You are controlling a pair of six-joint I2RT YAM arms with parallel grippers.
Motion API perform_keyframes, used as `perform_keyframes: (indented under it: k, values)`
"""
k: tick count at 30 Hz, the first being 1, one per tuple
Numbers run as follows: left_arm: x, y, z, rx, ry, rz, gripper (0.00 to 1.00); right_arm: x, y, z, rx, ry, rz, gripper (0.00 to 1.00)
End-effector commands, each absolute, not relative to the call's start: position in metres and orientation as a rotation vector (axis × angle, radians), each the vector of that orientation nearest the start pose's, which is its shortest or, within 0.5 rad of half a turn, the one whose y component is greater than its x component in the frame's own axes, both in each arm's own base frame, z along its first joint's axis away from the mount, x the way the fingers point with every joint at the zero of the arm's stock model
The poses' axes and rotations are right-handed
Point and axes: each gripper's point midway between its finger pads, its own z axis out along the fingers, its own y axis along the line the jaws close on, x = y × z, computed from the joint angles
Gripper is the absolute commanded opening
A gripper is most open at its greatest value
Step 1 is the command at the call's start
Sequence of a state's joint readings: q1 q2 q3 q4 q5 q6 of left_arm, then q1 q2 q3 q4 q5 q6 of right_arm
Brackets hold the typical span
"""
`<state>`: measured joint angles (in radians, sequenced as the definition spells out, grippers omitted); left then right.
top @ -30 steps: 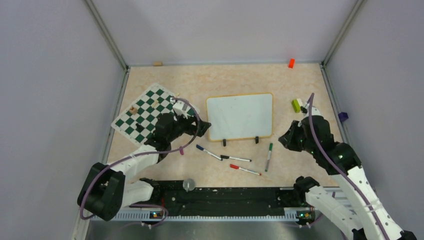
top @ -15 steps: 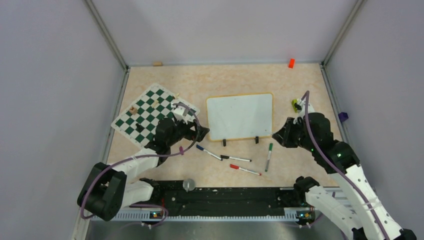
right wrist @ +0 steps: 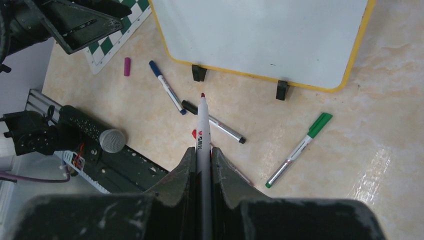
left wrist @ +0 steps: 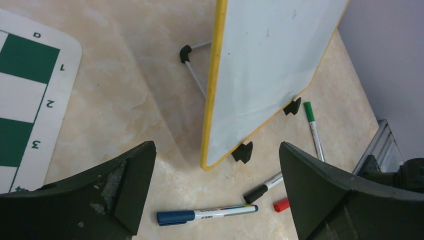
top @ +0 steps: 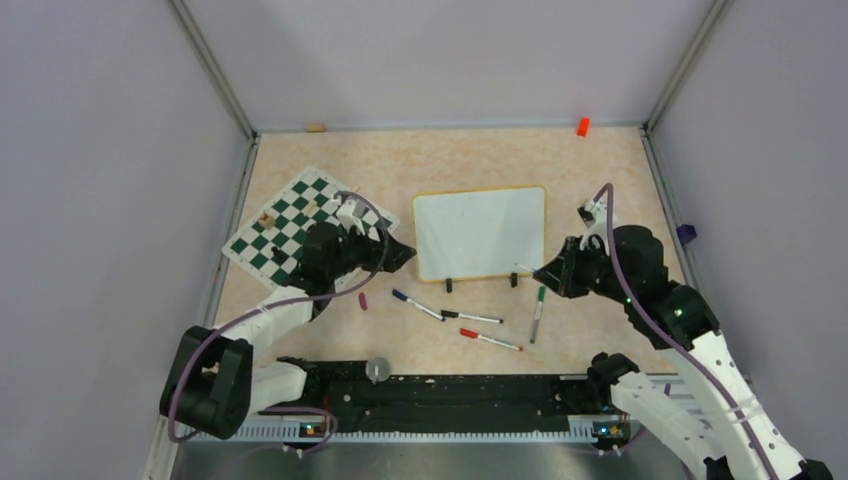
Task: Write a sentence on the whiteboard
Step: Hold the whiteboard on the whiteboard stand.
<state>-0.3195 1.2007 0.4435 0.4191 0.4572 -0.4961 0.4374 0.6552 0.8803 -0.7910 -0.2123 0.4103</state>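
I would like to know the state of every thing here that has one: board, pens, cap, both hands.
whiteboard: blank, nothing written.
left hand: open, empty.
right hand: shut on the held marker.
held marker: uncapped, tip bare.
purple cap: off, lying loose.
blue marker: capped, lying flat.
black marker: capped, lying flat.
red marker: capped, lying flat.
green marker: capped, lying flat.

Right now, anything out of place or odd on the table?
A loose purple cap lies near the chessboard mat, which sits askew. The right gripper holds an uncapped marker, so the cap is probably its own. Four more markers lie scattered in front of the blank whiteboard.
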Motion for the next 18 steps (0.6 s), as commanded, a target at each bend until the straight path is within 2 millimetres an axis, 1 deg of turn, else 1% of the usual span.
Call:
perform_keyframes:
  k: [1,5,7,10,12,15,16,18]
  values:
    - [0.294,-0.207,0.177,0.207,1.893,-1.045,0.98,0.177,0.150,0.261,-0.240,2.090,0.772,0.00]
    - [0.290,-0.209,0.190,0.222,1.863,-1.072,0.99,0.175,0.149,0.259,-0.240,2.102,0.772,0.00]
    - [0.290,-0.209,0.191,0.241,1.850,-1.070,0.99,0.174,0.149,0.259,-0.242,2.098,0.771,0.00]
    - [0.295,-0.209,0.185,0.282,1.809,-1.050,0.99,0.174,0.147,0.258,-0.239,2.092,0.761,0.00]
    - [0.304,-0.209,0.178,0.292,1.775,-1.049,0.99,0.174,0.146,0.258,-0.243,2.090,0.750,0.00]
    - [0.317,-0.212,0.160,0.306,1.778,-1.099,0.98,0.176,0.143,0.257,-0.241,2.091,0.724,0.00]
    - [0.321,-0.213,0.160,0.307,1.764,-1.136,0.95,0.177,0.142,0.258,-0.239,2.088,0.721,0.00]
    - [0.319,-0.217,0.168,0.394,1.709,-1.259,0.99,0.178,0.141,0.261,-0.233,2.077,0.716,0.00]
